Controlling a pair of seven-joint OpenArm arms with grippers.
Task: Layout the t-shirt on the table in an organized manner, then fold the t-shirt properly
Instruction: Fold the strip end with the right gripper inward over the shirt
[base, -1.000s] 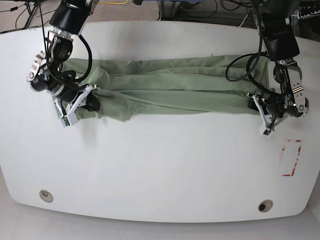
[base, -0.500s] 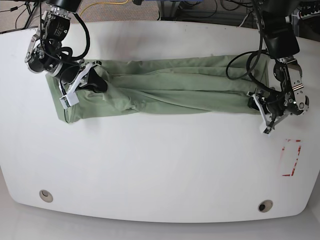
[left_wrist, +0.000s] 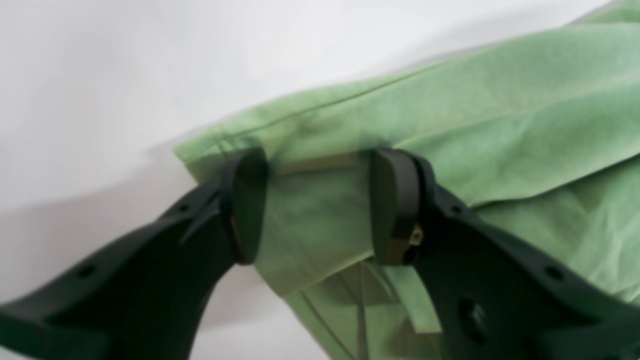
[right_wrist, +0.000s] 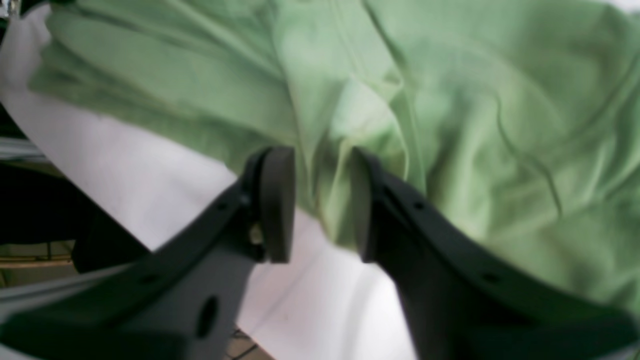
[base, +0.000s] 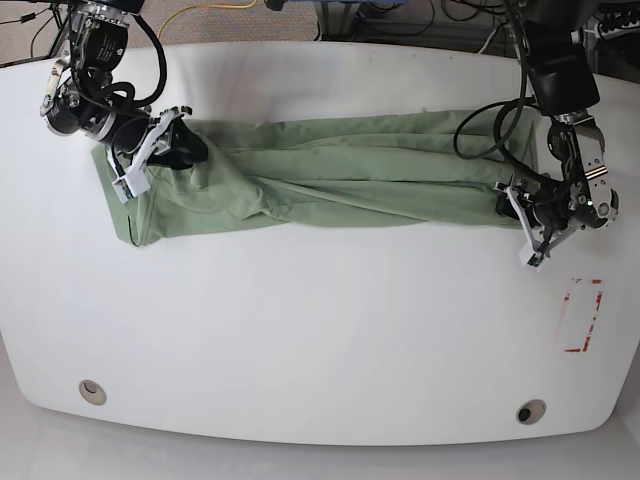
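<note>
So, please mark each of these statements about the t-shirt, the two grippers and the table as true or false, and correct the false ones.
1. The t-shirt lies as a long band across the table. True.
2. The t-shirt is dark blue. False: it is sage green.
3. The left gripper has its jaws apart at an end of the cloth. True.
4. The right gripper is far from the t-shirt, over bare table. False: it is at the cloth's edge, with green fabric showing between its jaws.
5. A red-outlined rectangle mark is on the table, apart from the t-shirt. True.
6. The t-shirt covers both grommet holes. False: both holes are uncovered, near the front edge.
</note>
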